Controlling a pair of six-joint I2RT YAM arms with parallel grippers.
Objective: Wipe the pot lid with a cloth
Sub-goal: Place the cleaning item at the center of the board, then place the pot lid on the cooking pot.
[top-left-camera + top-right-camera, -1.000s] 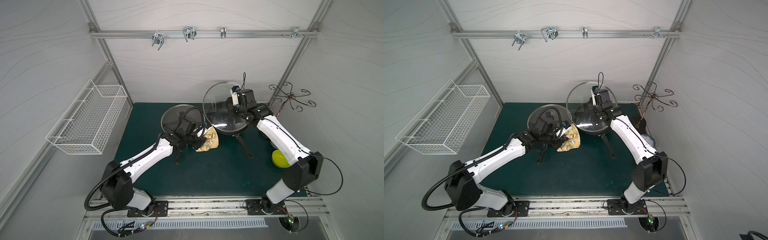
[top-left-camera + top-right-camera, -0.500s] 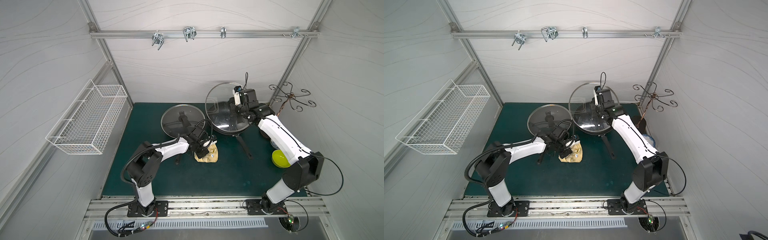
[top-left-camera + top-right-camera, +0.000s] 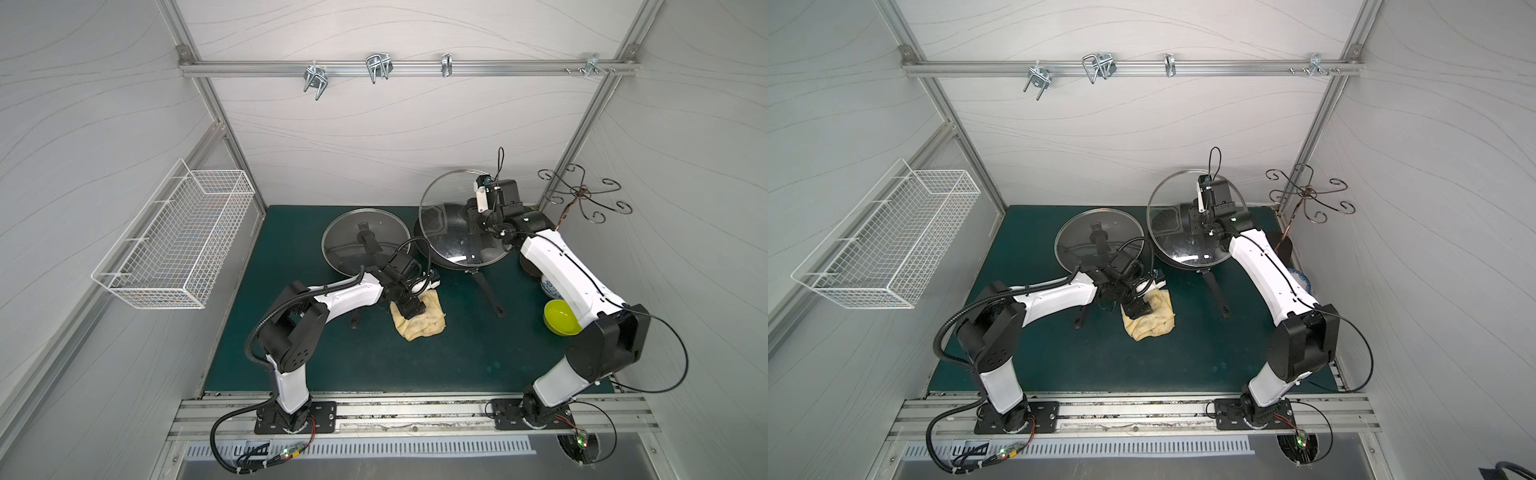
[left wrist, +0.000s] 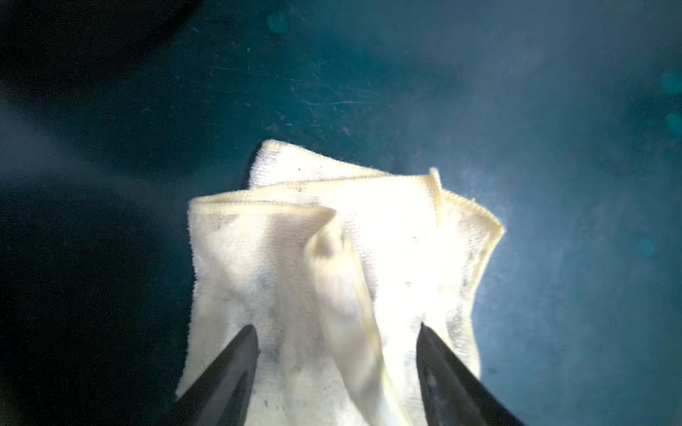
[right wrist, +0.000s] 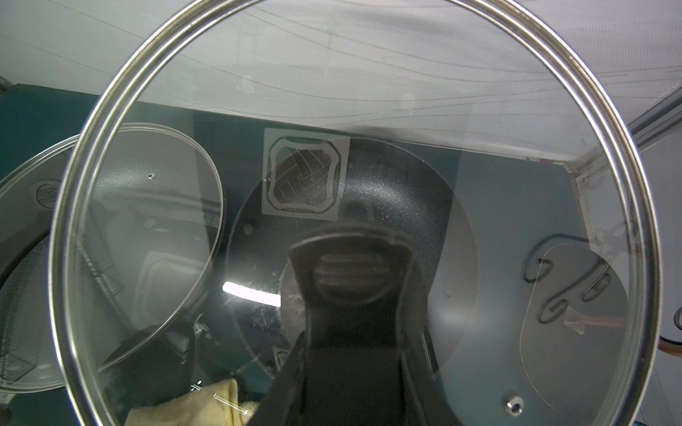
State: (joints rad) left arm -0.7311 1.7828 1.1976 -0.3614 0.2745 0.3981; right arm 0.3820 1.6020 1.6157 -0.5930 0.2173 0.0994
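Mat [image 3: 374,365]: dark green and scuffed; the cloth is laid on it towards the front.
Cloth [image 4: 332,265]: pale yellow terry with grey smudges, loosely folded, one ridge pushed up. It is judged light, soft and shapeless. It is best taken by pinching the ridge or several layers, so that a wad is presented rather than a single hem.
Left gripper [image 4: 336,328]: the jaws are stood apart, one either side of the ridge, and nothing is grasped. The tips are low over the cloth; contact cannot be told.
Pan [image 3: 488,293]: black, its long handle pointed forward, set behind the cloth.
Lid [image 3: 444,241]: glass with a steel rim, lifted and tilted above the pan. It is judged stiff, fairly heavy, slick and breakable. The knob is the only sound hold, and wiping pressure is expected to twist the lid there.
Knob [image 5: 350,274]: black, at the lid's centre.
Right gripper [image 3: 476,220]: clenched on the knob; the lid is carried by it alone.
Second lid [image 3: 353,232]: laid down beside the pan at the back, untouched.
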